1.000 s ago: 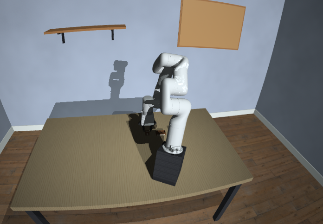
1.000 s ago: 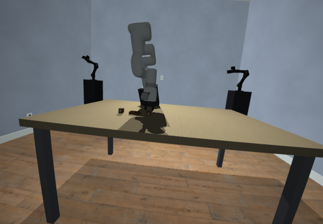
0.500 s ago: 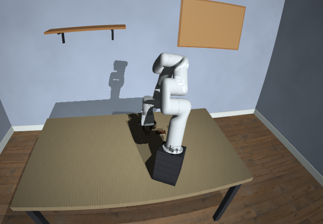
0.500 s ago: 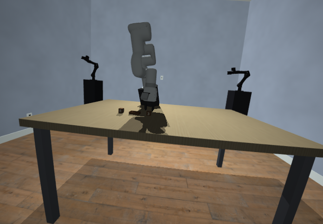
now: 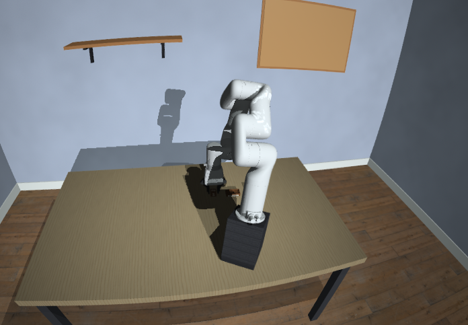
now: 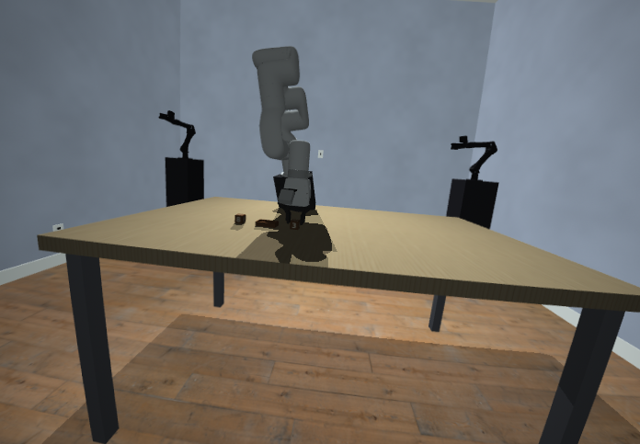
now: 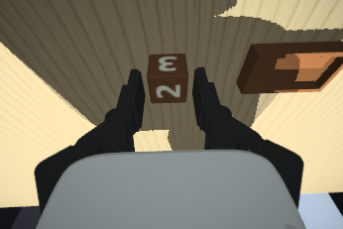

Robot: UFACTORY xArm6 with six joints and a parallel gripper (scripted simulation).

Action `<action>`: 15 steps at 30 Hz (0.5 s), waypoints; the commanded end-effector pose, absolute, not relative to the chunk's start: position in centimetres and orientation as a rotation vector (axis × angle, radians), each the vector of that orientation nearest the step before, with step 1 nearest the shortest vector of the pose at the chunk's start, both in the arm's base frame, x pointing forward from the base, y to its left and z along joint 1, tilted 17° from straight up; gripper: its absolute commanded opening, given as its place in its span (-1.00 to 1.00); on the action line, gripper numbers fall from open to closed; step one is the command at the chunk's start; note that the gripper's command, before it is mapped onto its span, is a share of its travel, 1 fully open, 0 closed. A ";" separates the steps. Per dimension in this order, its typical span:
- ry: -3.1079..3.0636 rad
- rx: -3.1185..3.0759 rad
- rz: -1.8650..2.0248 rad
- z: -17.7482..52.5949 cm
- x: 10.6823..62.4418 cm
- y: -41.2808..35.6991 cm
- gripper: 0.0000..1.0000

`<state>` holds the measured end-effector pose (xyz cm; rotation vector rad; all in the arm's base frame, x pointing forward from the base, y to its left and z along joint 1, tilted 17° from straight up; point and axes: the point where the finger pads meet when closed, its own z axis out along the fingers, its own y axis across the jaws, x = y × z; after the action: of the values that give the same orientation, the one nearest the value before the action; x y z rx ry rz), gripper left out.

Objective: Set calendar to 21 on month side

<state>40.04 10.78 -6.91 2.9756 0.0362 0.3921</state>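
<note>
A brown number cube [image 7: 168,77] stands on the table, showing a 2 on top and a 3 on the side that faces the wrist camera. My gripper [image 7: 168,81] is open, with one finger on each side of this cube and a small gap on both sides. In the exterior view the gripper [image 6: 295,221] is low over the same cube [image 6: 294,225]. The wooden tray [image 7: 289,67] lies flat on the table to the right of the cube, with no cube in it. A second cube [image 6: 239,218] stands apart on the table, left of the tray [image 6: 266,222].
The arm's dark base block [image 5: 245,240] stands on the table near the front edge. The arm casts a dark shadow [image 6: 302,243] over the table around the cube. Two camera stands [image 6: 183,173] [image 6: 473,191] are behind the table.
</note>
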 end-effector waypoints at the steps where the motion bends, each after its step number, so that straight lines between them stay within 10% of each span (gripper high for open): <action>1: 0.037 2.976 0.399 -7.0 40.2 10.8 -0.01; 15: 0.037 2.976 0.399 -7.6 40.4 10.7 -0.01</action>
<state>40.31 10.68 -7.73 2.9757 0.0362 0.3958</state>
